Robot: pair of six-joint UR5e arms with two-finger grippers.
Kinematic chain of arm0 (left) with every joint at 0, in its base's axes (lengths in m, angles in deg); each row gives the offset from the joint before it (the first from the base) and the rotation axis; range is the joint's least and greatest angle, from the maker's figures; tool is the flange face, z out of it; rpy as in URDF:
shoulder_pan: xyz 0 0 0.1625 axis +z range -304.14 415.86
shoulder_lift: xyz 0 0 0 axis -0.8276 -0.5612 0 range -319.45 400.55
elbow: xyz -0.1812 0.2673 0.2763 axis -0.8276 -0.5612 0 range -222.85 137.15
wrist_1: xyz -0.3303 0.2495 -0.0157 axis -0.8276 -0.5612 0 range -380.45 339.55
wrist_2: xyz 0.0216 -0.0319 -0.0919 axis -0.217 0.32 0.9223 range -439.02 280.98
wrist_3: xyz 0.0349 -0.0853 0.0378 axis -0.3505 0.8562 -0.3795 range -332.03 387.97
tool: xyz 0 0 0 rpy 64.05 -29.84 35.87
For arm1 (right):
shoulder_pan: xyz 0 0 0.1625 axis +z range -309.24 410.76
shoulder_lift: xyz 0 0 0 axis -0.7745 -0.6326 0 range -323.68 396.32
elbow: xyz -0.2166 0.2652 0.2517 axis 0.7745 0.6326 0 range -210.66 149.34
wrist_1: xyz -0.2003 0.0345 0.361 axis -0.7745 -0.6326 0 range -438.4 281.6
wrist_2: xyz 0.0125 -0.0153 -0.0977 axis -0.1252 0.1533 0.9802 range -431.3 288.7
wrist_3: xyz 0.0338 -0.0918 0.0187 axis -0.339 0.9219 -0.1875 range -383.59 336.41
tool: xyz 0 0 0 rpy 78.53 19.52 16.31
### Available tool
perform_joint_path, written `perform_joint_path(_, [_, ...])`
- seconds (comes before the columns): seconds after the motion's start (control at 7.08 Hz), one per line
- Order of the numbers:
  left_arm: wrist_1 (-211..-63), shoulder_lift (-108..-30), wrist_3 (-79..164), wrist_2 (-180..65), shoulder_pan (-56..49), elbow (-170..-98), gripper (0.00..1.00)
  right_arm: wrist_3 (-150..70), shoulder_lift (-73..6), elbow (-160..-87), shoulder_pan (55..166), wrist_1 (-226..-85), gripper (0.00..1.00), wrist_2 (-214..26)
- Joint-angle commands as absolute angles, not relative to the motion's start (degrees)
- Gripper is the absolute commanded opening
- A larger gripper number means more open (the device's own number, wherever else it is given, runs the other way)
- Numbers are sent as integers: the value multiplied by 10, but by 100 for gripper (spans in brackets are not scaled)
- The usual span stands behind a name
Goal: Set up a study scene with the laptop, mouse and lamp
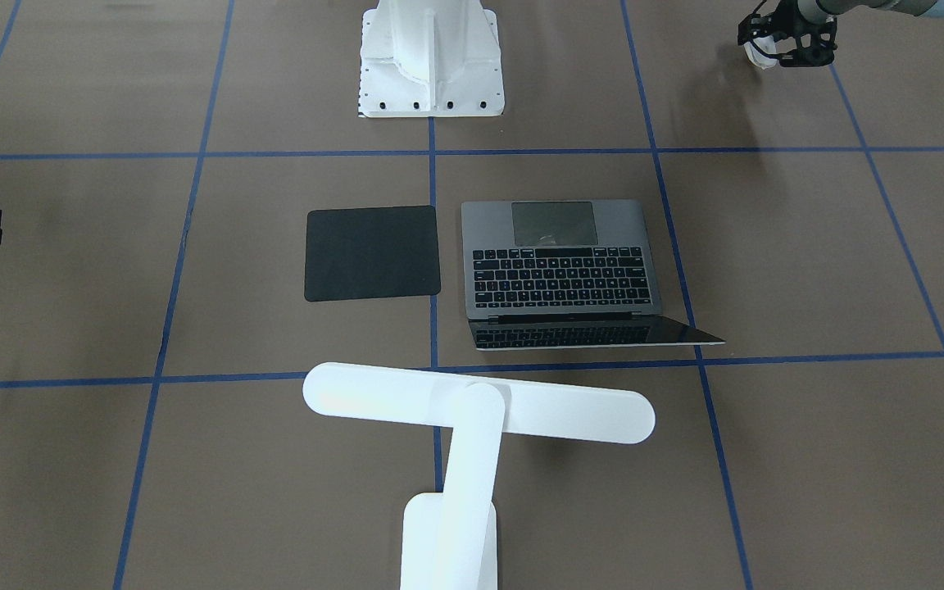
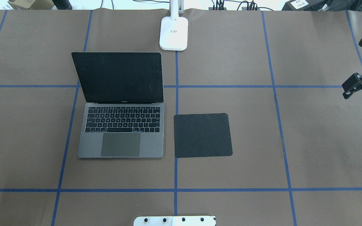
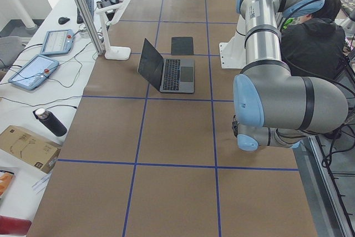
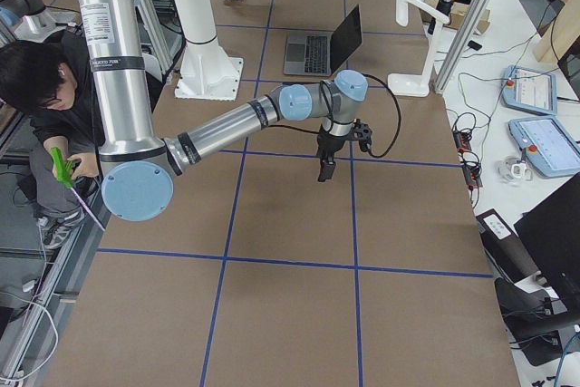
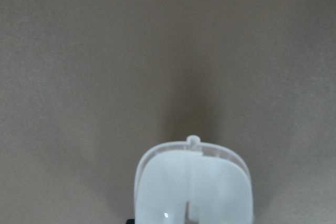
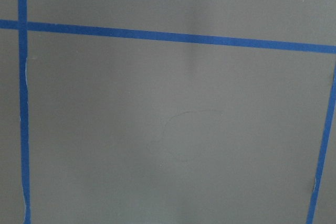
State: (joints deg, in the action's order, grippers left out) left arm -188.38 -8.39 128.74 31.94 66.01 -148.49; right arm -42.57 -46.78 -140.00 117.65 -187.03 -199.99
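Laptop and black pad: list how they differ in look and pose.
1. The laptop is grey metal with black keys; the black pad is plain, uniformly dark and featureless.
2. The laptop stands open, its dark screen raised; the black pad lies fully flat.
3. The laptop has the larger footprint; the black pad is smaller and nearly square.
Both rest side by side, apart, on the brown table, edges roughly parallel.

Brown table (image 2: pixel 231 62) — laptop (image 2: pixel 121 135), black pad (image 2: pixel 202 135), lamp (image 2: pixel 173 33) on it.

Even, bright overhead light, soft faint shadows on the table (image 2: pixel 231 62), lamp (image 1: pixel 472 410) whites blown out, left wrist view blurred close up, laptop (image 2: pixel 119 103) screen glossy dark.
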Motion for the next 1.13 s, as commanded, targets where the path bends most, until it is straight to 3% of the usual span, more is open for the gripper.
perform_joint_path(0.0, [-1881, -39, 1294, 321, 654, -1542, 18, -426, -466, -1397, 1176, -1870, 99, -2001])
perform_joint_path(0.71, [-1801, -46, 1264, 358, 548, -1602, 14, -427, -461, -1387, 1176, -1870, 99, -2014])
perform_joint_path(0.85, [-1720, -68, 1236, 372, 522, -1638, 14, -427, -461, -1386, 1176, -1870, 99, -2016])
perform_joint_path(0.99, [-1594, -145, 1210, 400, 472, -1661, 14, -426, -460, -1382, 1176, -1870, 99, -2016])
